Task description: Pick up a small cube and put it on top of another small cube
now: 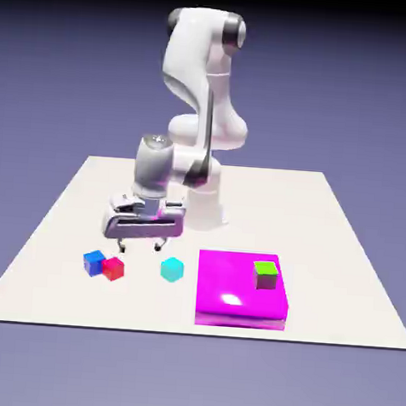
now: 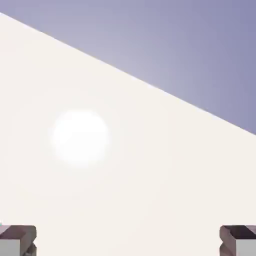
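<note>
Small blue cube (image 1: 95, 263): one, on the desk (image 1: 316, 223), farthest to the exterior view's left of the cubes. Red cube (image 1: 113, 268) just beside it, on its right-hand side in that view; whether the two touched, could not tell.

Count: four little cubes in all, one each of blue, red, cyan and green. Three sat on the desk; the green cube (image 1: 265, 276) lay on top of the one magenta block (image 1: 226, 285), toward its right side. Cyan cube (image 1: 172, 269) stood between the red one and the block, apart from both. One white arm (image 1: 196, 61).

Fingers (image 2: 238, 241): two, wide apart, nothing between them, above the desk and past the row of cubes, on the robot's side.

Views compared: exterior view alone gave the blue, red and green cubes, the block and the arm. Hand view alone gave a round white glare (image 2: 80, 137) on pale desk, with the desk's edge slanting down to the right against blue-violet backdrop (image 2: 190, 45). A speck at that view's left border was too small to name.
</note>
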{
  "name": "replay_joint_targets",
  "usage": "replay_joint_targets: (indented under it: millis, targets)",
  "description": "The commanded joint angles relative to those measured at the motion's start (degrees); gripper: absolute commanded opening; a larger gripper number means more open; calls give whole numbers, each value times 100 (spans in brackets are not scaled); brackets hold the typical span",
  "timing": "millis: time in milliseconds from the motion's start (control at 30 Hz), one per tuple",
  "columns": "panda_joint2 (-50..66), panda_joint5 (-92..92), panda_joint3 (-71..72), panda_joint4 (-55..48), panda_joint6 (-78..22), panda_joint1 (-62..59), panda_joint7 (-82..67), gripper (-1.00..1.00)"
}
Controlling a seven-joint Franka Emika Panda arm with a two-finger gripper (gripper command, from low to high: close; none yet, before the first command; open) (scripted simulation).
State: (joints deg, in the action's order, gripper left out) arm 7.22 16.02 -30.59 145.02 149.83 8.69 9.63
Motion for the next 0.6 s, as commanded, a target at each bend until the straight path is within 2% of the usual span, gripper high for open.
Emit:
replay_joint_targets:
  millis: [0,200,267,433,467,567]
  targets:
    - [208,83,-159,-83,-126,44,-171,0]
    - [1454,584,-1115,-583,-881,295,-1197,0]
    - [1501,603,-1152,-602,-910,305,-1236,0]
    - [2521,363,-708,-617,129,-341,-1307,0]
    - [2521,363,-708,-617,129,-342,-1307,-100]
    - [2107,460,-888,-611,-293,-79,-1278,-100]
